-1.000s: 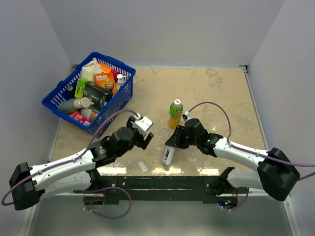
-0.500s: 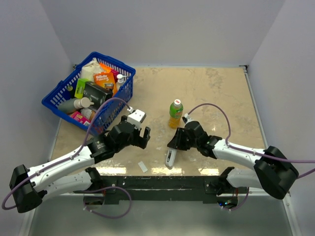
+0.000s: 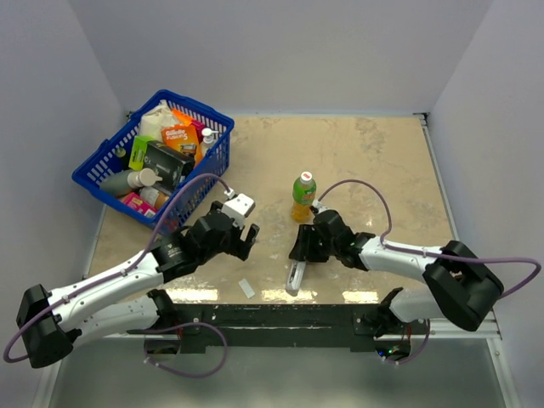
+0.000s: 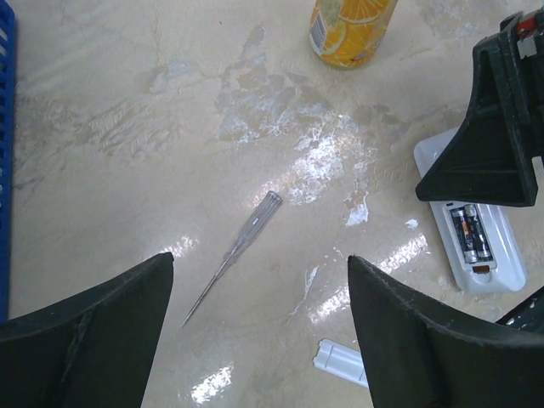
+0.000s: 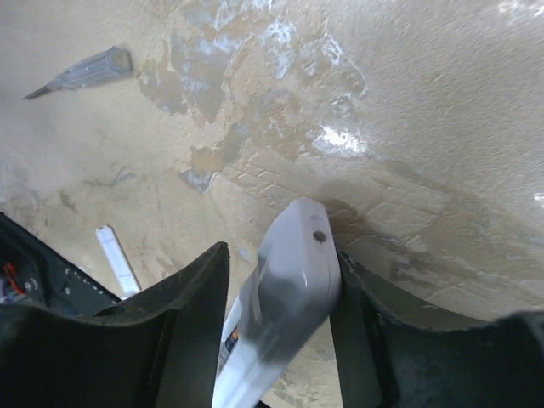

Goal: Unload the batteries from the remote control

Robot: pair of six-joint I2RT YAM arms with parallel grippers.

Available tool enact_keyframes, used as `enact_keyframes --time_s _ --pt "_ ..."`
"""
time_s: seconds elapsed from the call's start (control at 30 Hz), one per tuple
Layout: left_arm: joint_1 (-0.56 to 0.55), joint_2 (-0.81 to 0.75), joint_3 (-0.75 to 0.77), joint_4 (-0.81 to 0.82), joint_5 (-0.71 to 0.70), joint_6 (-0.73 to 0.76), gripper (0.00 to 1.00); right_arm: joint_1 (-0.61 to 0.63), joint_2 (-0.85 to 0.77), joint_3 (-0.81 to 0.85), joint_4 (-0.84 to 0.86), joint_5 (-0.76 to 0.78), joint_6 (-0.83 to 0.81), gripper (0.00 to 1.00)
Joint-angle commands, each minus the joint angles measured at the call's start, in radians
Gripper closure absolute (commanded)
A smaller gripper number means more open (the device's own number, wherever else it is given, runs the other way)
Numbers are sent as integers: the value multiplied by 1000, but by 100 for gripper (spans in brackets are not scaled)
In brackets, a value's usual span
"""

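Observation:
The white remote control [image 3: 293, 277] lies near the table's front edge with its dark recess facing up. Two batteries [image 4: 470, 234] sit side by side in that recess. My right gripper [image 3: 303, 247] is open and straddles the remote's far end [image 5: 289, 280]. Its right finger touches the remote, and there is a gap at the left finger. My left gripper [image 3: 244, 239] is open and empty above bare table left of the remote. It also shows in the left wrist view [image 4: 260, 257].
A thin clear-grey stick [image 4: 238, 251] lies under the left gripper. A small flat white piece [image 3: 246, 288] lies near the front edge. An orange bottle with a white cap [image 3: 303, 196] stands behind the remote. A blue basket [image 3: 202, 183] full of goods is at the back left.
My left gripper has drawn back a little to the left. My right gripper has come down over the remote's far end, and the remote has moved slightly.

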Motion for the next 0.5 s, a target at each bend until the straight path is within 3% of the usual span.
enact_keyframes --time_s 0.0,0.13,0.47 --pt "5 47 39 -12 1 59 13 -2 -20 62 -94 70 -40 46" --pt "12 128 85 -43 -3 69 18 0 -62 70 -145 98 -32 27" --pt "137 312 125 -6 176 155 21 -2 -227 84 -284 112 -39 29"
